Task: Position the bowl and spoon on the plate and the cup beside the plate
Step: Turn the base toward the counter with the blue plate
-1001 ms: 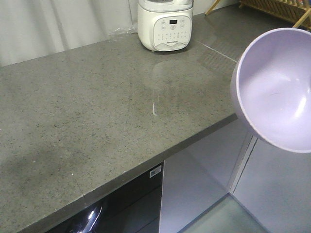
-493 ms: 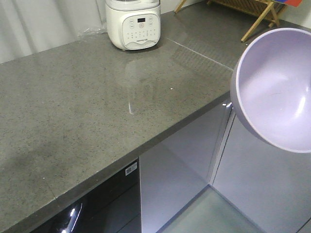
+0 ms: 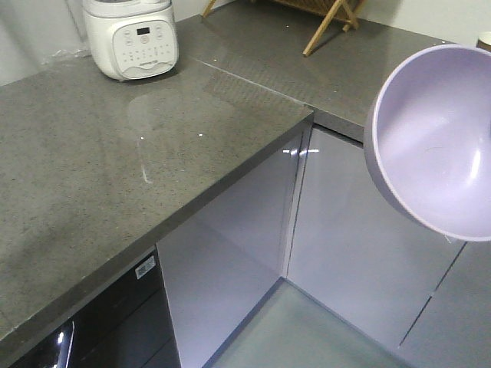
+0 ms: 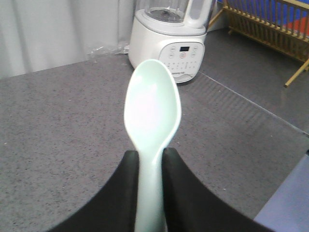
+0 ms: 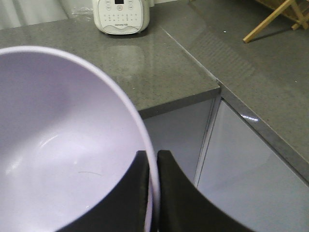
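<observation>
The pale lavender bowl [image 3: 437,146] hangs in the air at the right of the front view, in front of the cabinet doors. My right gripper [image 5: 152,157] is shut on the bowl [image 5: 63,154] at its rim, one finger inside and one outside. The mint-green spoon [image 4: 152,111] sticks up from my left gripper [image 4: 150,157], which is shut on its handle above the grey counter. The plate is out of view. A small pale rim at the far right edge of the front view may be the cup [image 3: 484,38]; too little shows to tell.
A grey stone counter [image 3: 100,176] runs round a corner, with grey cabinet doors [image 3: 230,245] below it. A white kitchen appliance [image 3: 130,34] stands at the back left. A wooden rack [image 3: 326,19] stands on the far counter.
The front view has swung to the right: the white appliance and counter slid left, and the counter corner and cabinet doors came into view. The bowl keeps its place in the frame.
</observation>
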